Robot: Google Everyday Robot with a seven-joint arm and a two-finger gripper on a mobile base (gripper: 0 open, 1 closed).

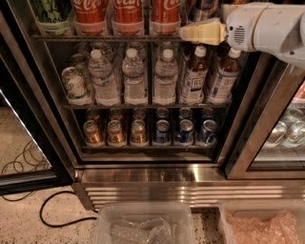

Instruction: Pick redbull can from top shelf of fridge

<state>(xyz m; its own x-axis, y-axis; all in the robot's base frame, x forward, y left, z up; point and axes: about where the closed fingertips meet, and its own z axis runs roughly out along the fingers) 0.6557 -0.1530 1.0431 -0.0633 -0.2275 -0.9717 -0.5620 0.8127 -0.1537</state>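
The fridge (pixel 190 174) stands open in front of me, with a black frame and a ribbed steel base. Its top shelf (pixel 109 38) is a dark wire rack at the top of the view. A slim blue-and-silver can (pixel 206 8), the redbull can, shows only partly at the top edge, right of the red Coca-Cola cans (pixel 127 14). My gripper (pixel 200 32), cream-coloured on a white arm, reaches in from the upper right. It points left at the level of the top shelf's front edge, just below and in front of the redbull can.
A green can (pixel 50 14) stands at the shelf's left end. Water and tea bottles (pixel 135 78) fill the middle rack, and short gold and blue cans (pixel 162 131) the lower one. The glass door (pixel 267 124) hangs open at left. Two clear bins (pixel 143 224) and a black cable (pixel 52 214) lie on the floor.
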